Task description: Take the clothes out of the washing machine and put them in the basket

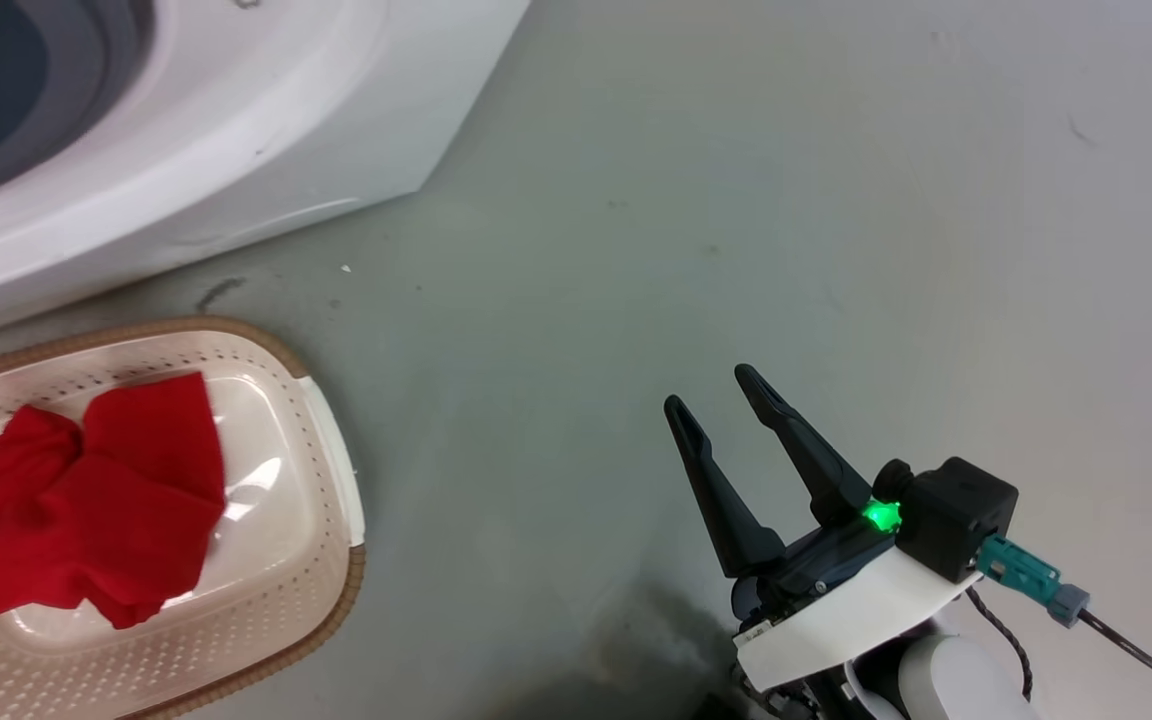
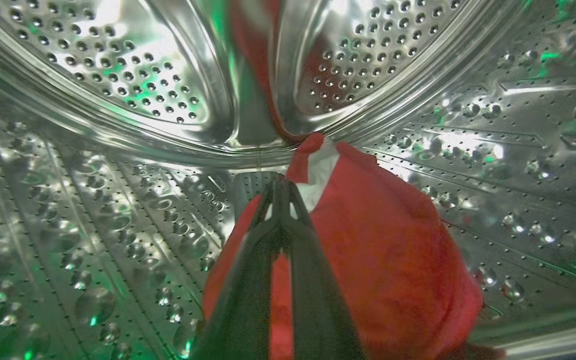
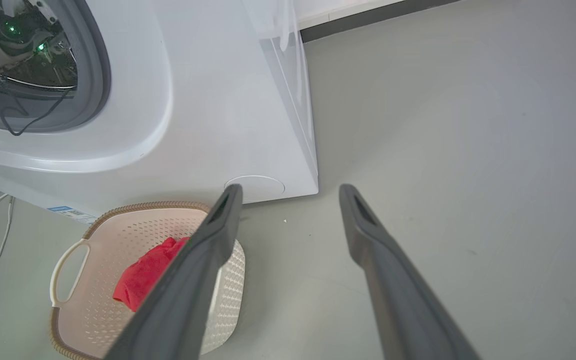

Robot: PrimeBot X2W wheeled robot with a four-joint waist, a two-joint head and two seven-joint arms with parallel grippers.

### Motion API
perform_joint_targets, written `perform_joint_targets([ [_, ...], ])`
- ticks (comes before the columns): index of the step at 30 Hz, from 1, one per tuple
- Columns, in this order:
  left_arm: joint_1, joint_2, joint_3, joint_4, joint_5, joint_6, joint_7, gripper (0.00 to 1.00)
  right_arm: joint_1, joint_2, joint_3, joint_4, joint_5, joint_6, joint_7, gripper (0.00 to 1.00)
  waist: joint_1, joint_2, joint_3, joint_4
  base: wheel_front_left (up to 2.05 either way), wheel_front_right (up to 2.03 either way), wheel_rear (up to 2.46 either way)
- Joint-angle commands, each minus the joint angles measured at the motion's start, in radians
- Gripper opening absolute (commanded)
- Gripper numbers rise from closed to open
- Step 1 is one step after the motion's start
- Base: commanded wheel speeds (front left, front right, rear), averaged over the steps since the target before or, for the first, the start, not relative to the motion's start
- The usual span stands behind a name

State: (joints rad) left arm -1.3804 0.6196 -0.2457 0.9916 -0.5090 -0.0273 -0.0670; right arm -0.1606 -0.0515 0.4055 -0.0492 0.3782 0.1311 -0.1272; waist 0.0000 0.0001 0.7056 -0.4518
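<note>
Left gripper (image 2: pixel 279 197) fingers closed, empty, in front of soft red fabric garment with white band (image 2: pixel 378 260) at its band, low in perforated steel drum (image 2: pixel 93 225). Limp, light, could slip; bunched fold is best hold. Second red garment (image 1: pixel 86 490) on floor of cream perforated plastic basket (image 1: pixel 186 325). Right gripper (image 1: pixel 711 390) spread wide, empty.

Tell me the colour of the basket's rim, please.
The rim is brown, with a woven look. The head view shows it best.

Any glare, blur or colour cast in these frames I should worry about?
Left wrist view: hard glare and green reflections across the drum; left gripper soft near the lens, clothes readable. Head view: sharp, LED on the right gripper blown out, highlight on the basket floor. Right wrist view: even light, fingers blurred.
</note>
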Motion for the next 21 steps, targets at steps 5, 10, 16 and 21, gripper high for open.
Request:
perform_joint_targets([
  [5,0.092,-0.007,0.022,-0.028,-0.042,-0.020,-0.026,0.00,0.021,0.002,-0.015,0.006,-0.011,-0.001,0.009,1.00,0.0000,-0.0001,-0.058,0.032,0.00,0.00,0.00],
  [10,0.147,0.009,0.036,-0.068,-0.069,-0.024,0.004,1.00,0.032,0.002,-0.020,0.003,-0.011,-0.001,0.013,1.00,0.0000,-0.0001,-0.075,0.034,0.00,0.00,0.00],
  [16,0.165,0.036,0.036,-0.128,-0.087,-0.019,0.084,1.00,0.034,0.002,-0.018,0.000,-0.003,-0.001,0.015,1.00,0.0000,-0.0001,-0.074,0.024,0.00,0.00,0.00],
  [21,0.165,0.059,0.029,-0.164,-0.101,-0.011,0.183,1.00,0.030,0.002,-0.008,0.004,0.005,-0.001,0.009,1.00,0.0000,-0.0001,-0.068,0.008,0.00,0.00,0.00],
])
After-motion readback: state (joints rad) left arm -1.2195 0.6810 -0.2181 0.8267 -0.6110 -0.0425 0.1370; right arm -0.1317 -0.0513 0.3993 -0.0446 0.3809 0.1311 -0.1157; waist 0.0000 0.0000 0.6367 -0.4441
